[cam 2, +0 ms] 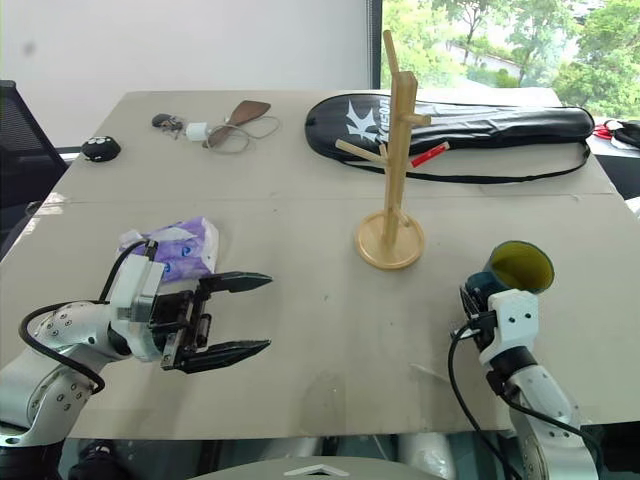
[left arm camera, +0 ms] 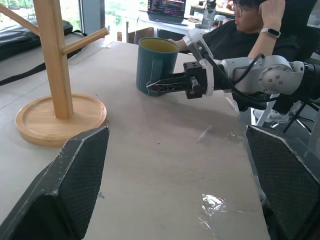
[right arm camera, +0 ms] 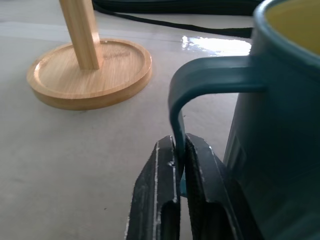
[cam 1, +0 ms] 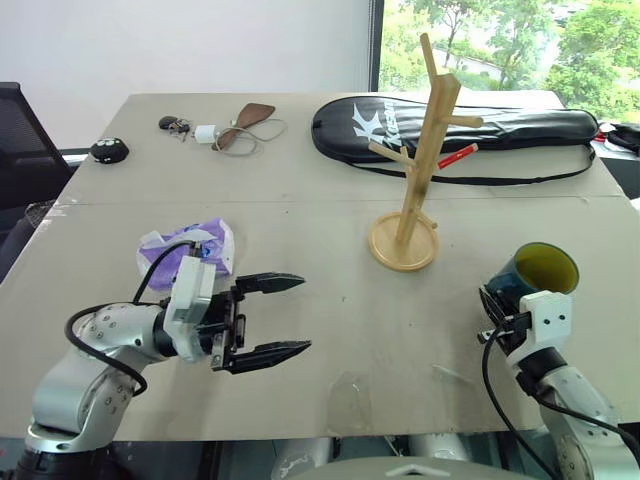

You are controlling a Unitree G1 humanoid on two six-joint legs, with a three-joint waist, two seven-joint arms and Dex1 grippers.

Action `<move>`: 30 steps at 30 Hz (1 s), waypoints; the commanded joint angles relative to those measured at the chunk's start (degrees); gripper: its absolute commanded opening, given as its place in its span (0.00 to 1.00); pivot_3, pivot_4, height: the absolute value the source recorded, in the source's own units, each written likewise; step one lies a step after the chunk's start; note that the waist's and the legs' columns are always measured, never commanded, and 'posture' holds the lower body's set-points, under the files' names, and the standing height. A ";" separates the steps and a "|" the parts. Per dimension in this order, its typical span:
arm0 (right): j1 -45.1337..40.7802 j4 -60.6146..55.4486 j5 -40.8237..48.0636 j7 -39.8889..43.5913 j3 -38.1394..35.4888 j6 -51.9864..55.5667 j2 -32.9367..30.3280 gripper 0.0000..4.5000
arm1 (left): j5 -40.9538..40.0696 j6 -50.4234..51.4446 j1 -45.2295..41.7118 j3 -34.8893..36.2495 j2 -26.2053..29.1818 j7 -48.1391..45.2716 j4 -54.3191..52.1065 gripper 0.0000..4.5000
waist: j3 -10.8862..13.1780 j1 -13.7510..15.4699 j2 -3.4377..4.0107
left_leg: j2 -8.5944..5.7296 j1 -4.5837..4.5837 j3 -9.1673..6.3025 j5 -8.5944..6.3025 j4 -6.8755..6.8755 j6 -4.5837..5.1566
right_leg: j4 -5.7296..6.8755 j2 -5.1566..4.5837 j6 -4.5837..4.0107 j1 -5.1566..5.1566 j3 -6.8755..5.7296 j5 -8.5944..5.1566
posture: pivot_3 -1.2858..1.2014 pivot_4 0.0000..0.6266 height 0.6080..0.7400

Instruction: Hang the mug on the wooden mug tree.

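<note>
The right claw point(right arm camera: 179, 165) is pinching the thin handle of the mug point(cam 1: 535, 272), which is sitting at the near right of the tabletop point(cam 1: 330, 300), well apart from the mug tree point(cam 1: 418, 165). On such a narrow grip the mug is likely swinging or slipping when lifted, missing a peg. The left claw point(cam 1: 272, 317) is hovering open. The beige tabletop is carrying a racket bag point(cam 1: 450, 128); a window is showing trees beyond.
</note>
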 commanded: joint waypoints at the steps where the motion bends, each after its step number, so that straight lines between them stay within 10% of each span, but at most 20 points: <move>1: 0.58 -1.76 0.49 1.12 -2.26 -1.03 -1.69 0.02 | -2.17 0.59 -0.38 0.78 -0.68 2.38 -3.07 1.00 | 0.00 -0.01 0.00 | 0.00 0.00 0.00 0.00 0.00 0.00 | 0.00 0.00 0.00 0.00 0.00 0.00 | 0.52 0.24 1.00; 13: -12.51 -0.35 19.03 18.62 -13.65 9.07 -22.32 0.02 | -2.13 -2.47 -4.13 -0.34 -9.33 14.40 -7.99 1.00 | 0.00 -0.09 -0.07 | 0.03 0.06 0.12 0.00 0.04 0.01 | 0.11 0.03 0.01 0.04 0.09 0.01 | 0.52 0.24 1.00; 30: -53.41 30.58 19.10 45.72 -1.57 11.36 -34.98 0.02 | -8.71 -5.51 1.99 0.09 -14.74 14.48 -11.98 1.00 | 0.13 0.05 -0.20 | 0.04 -0.05 0.22 -0.03 0.10 0.07 | -0.14 -0.01 0.03 0.05 0.12 0.02 | 0.52 0.24 1.00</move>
